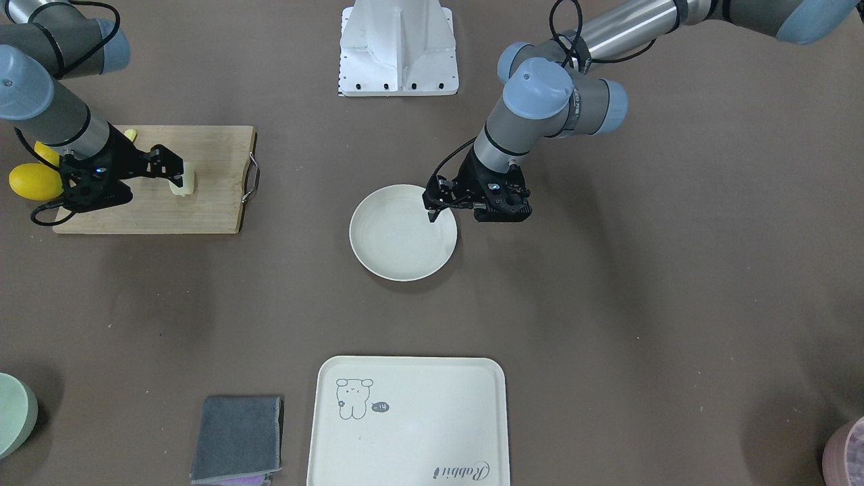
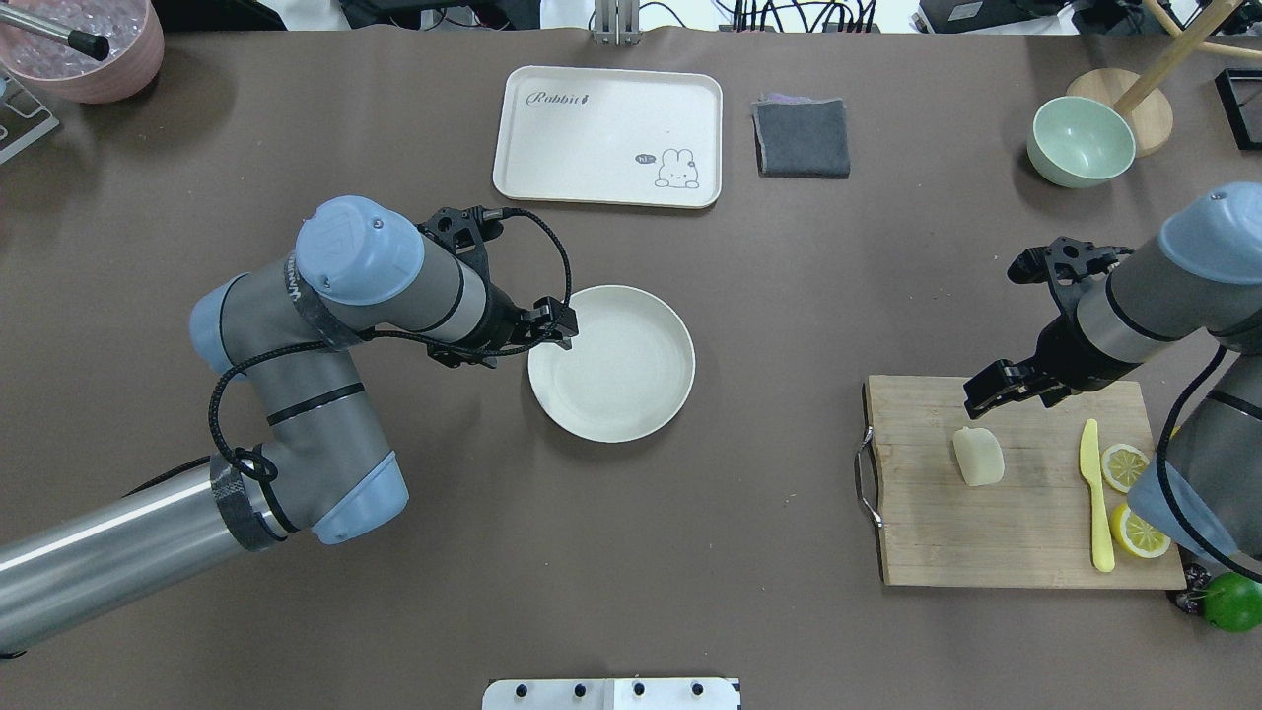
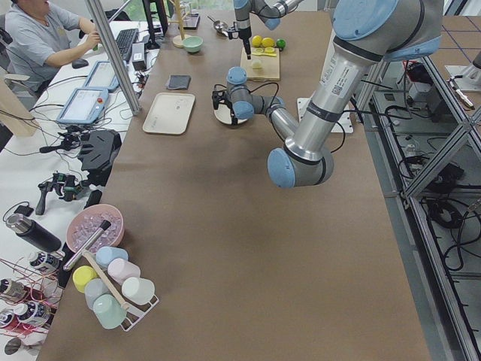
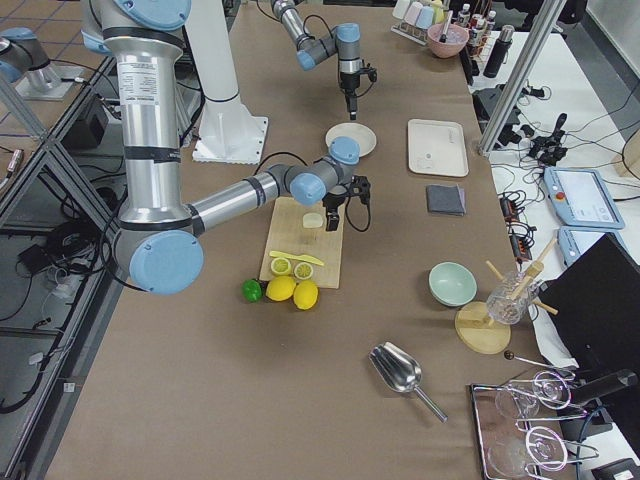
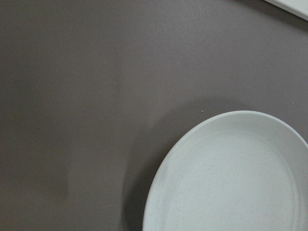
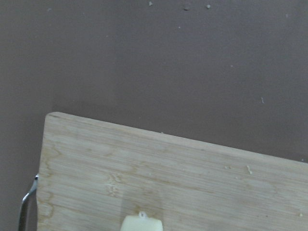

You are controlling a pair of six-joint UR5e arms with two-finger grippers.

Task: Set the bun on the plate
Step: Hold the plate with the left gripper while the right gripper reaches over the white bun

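Note:
The bun (image 2: 978,457) is a pale cream block lying on a wooden cutting board (image 2: 996,532) at the robot's right; it also shows as the bun (image 1: 183,185) and at the bottom edge of the right wrist view, bun (image 6: 141,224). My right gripper (image 2: 984,396) hangs open just above and behind it, touching nothing. The round off-white plate (image 2: 611,363) sits at the table's middle and holds nothing. My left gripper (image 1: 432,214) hovers open over the rim of the plate (image 1: 403,233) on the robot's left side.
A yellow knife (image 2: 1092,493) and lemon slices (image 2: 1124,465) lie on the board, with a lime (image 2: 1232,602) beside it. A rectangular cream tray (image 2: 608,136), a grey cloth (image 2: 801,138) and a green bowl (image 2: 1080,141) stand on the far side. A pink bowl (image 2: 84,49) is far left.

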